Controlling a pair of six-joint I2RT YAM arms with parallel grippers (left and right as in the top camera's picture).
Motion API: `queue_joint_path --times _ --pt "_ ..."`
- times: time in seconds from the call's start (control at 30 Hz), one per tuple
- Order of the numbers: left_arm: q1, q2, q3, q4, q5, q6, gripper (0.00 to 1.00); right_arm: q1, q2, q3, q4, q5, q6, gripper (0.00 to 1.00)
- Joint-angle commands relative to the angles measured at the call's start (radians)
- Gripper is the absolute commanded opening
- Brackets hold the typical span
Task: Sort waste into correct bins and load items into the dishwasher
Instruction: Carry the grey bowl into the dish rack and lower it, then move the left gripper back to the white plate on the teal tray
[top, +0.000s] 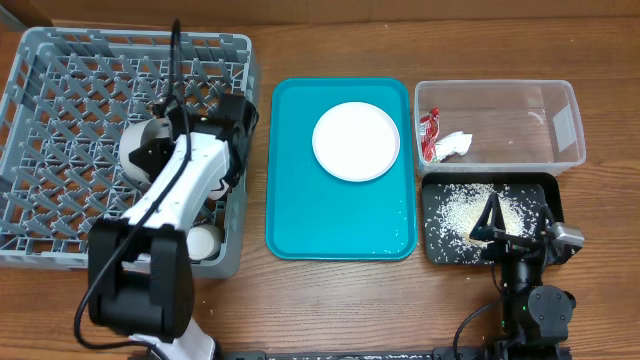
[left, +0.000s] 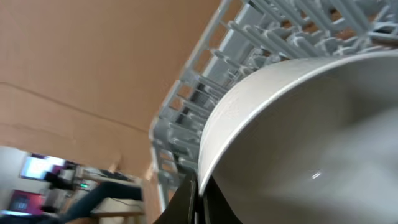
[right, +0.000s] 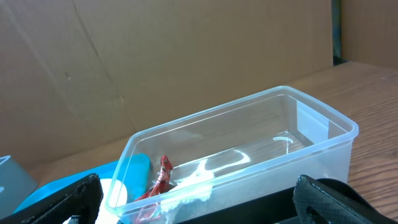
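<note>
A white bowl (left: 298, 143) is gripped by its rim in the left hand (left: 198, 199), inside the rack (top: 60, 70). The right hand (top: 490, 225) is held wide over the rice (top: 462, 205) in the black tray (top: 434, 252). The plate (top: 355, 141) is seen on the teal tray (top: 300, 220), and the wrapper (top: 430, 135) and tissue (top: 453, 145) in the tub (top: 560, 120).

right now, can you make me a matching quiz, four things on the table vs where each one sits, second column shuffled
1 white plate
2 red wrapper
3 rice grains
4 white bowl

A in the clear tub
B in the grey rack
C on the teal tray
D on the black tray

Pairs: 1-C, 2-A, 3-D, 4-B
</note>
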Motion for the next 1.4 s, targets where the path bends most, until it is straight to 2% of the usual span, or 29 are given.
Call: queue_joint_path --times 0.0,0.23,0.37,0.43,0.47,0.5,0.53,0.6,0.73,0.8,0.97,1.1,1.27,1.37 --pt "0.002 0.051 -0.005 0.001 -0.011 0.028 0.04 0.005 -0.009 -0.011 0.007 0.007 -0.007 1.0" --pt "-0.073 0.042 -0.004 -0.02 -0.033 0.045 0.04 0.005 -0.009 -0.011 0.006 0.006 -0.007 1.0" --pt "-0.113 0.042 -0.004 -0.056 0.007 0.044 0.08 0.005 -0.009 -0.011 0.006 0.006 -0.007 1.0" --pt "-0.12 0.042 -0.004 -0.086 0.016 0.025 0.14 0.005 -0.009 -0.011 0.006 0.006 -0.007 1.0" --pt "-0.121 0.041 -0.003 -0.108 0.015 0.005 0.22 0.005 -0.009 -0.011 0.007 0.006 -0.007 1.0" --pt "-0.121 0.037 -0.003 -0.132 0.012 -0.016 0.37 0.005 -0.009 -0.011 0.006 0.007 -0.007 1.0" --pt "-0.121 0.032 -0.002 -0.154 0.01 -0.036 0.55 0.005 -0.009 -0.011 0.006 0.007 -0.007 1.0" --pt "-0.121 0.011 0.008 -0.217 0.01 -0.098 1.0 0.005 -0.009 -0.011 0.006 0.007 -0.007 1.0" --pt "-0.122 -0.061 0.072 -0.311 0.074 -0.214 1.0 0.005 -0.009 -0.011 0.006 0.006 -0.007 1.0" --pt "-0.122 -0.105 0.124 -0.314 0.144 -0.21 0.99 0.005 -0.009 -0.011 0.007 0.006 -0.007 1.0" --pt "-0.154 -0.202 0.299 -0.293 0.425 -0.126 1.0 0.005 -0.009 -0.011 0.006 0.006 -0.007 1.0" --pt "-0.193 -0.233 0.4 -0.249 0.764 -0.043 1.0 0.005 -0.009 -0.011 0.006 0.007 -0.007 1.0" --pt "-0.201 -0.222 0.401 -0.183 1.027 -0.009 1.0 0.005 -0.009 -0.011 0.006 0.006 -0.007 1.0" --pt "-0.218 -0.188 0.374 -0.101 1.212 0.098 0.92 0.005 -0.009 -0.011 0.007 0.006 -0.007 1.0"
